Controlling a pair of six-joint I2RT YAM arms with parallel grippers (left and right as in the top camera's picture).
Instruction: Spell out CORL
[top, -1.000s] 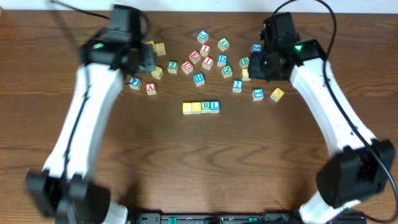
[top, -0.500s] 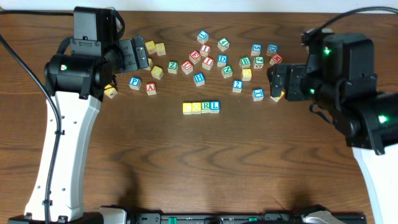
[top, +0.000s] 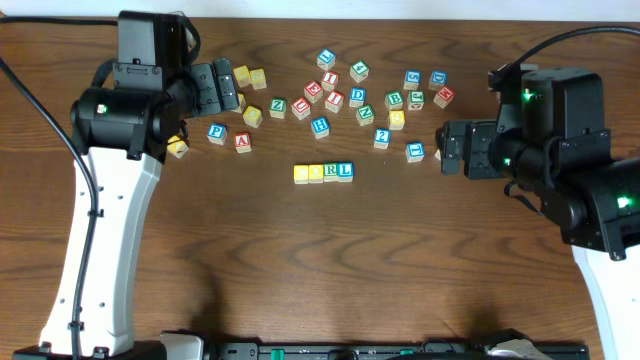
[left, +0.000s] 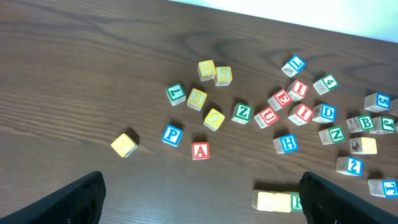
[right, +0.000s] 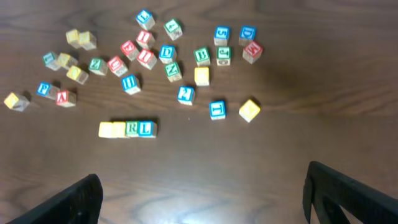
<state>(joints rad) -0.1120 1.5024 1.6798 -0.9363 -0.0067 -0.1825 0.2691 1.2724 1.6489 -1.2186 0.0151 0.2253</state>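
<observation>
A row of four blocks (top: 323, 172) lies at mid-table: two blank yellow faces, then a green R and a blue L. The same row (left: 273, 201) sits at the bottom of the left wrist view, and the row (right: 127, 129) lies left of centre in the right wrist view. My left gripper (top: 222, 90) hovers open over the back left, far above the wood, with nothing between its fingers (left: 81, 199). My right gripper (top: 448, 150) hangs open at the right, also empty, with its fingers (right: 348, 196) spread wide.
Several loose letter blocks are scattered across the back of the table, among them a blue P (top: 216, 132), a red A (top: 242, 141), a blue H (top: 319, 126) and a blue D (top: 357, 96). A yellow block (top: 178, 148) lies under the left arm.
Both arms have swung outward from the block cluster and risen. Over the last half second the left arm stays put while the right gripper drifts slightly toward the near edge.
</observation>
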